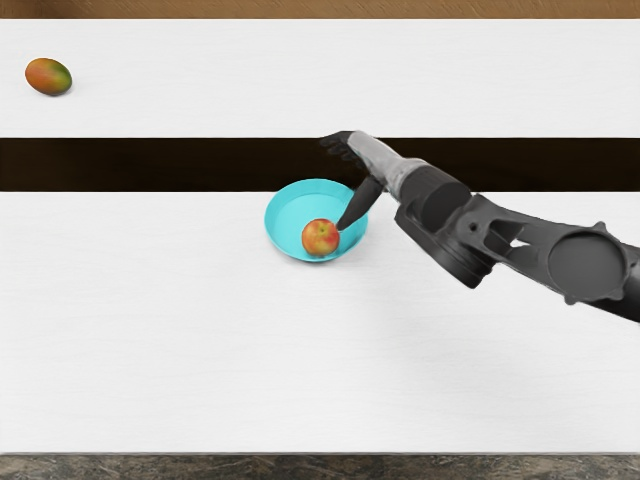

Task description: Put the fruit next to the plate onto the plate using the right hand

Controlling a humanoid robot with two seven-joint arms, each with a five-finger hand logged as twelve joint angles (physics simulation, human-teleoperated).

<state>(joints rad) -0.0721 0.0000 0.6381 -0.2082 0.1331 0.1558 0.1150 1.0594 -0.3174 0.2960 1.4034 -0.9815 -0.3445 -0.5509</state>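
Note:
A red and yellow apple (320, 237) lies inside the turquoise plate (290, 212), near its front right rim. My right hand (352, 180) hovers over the plate's right side, its arm coming in from the right edge. The fingers are spread and hold nothing; one dark finger (354, 212) points down and ends right beside the apple. Whether it touches the fruit I cannot tell. The left arm does not show.
A mango (48, 76) lies on the far white surface at the upper left. A dark gap (150, 165) runs between the far surface and the near white table (200, 340). The right forearm (520, 245) crosses the table's right side.

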